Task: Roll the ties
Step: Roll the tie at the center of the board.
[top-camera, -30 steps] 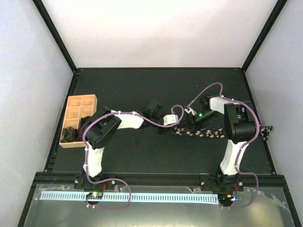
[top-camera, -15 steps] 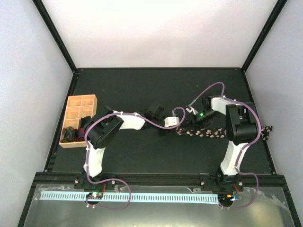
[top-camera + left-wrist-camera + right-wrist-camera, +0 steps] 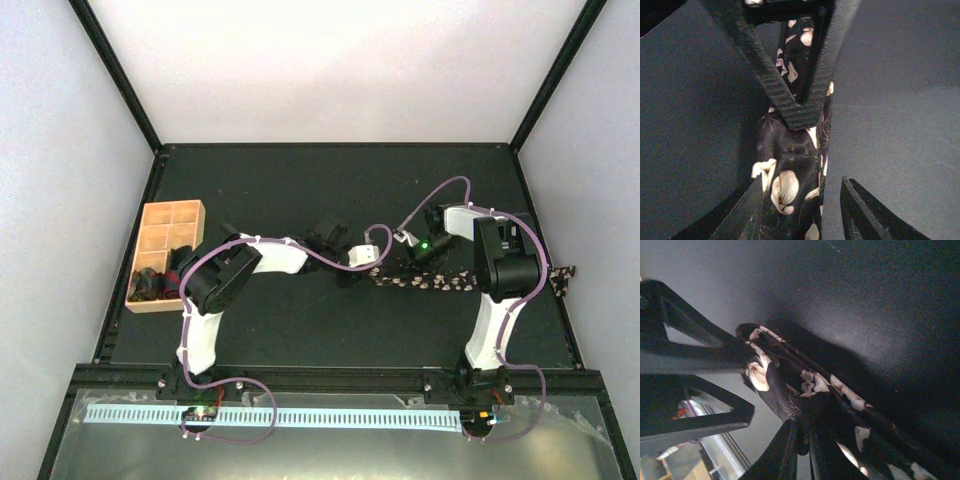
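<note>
R gripper [image 3: 802, 426] clamped on the speckled necktie [image 3: 425, 281] near its bunched end. L gripper [image 3: 801, 189] jaws apart, straddling the same end opposite R's tips. Rest of the necktie runs back under R arm, flat on tabletop [image 3: 300, 190].

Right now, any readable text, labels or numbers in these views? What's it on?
No readable text in any view.
Tie: pale flower-like print only, no letters.
Wooden tray: no markings visible.
White strip at the front edge: slots only, nothing legible.
</note>
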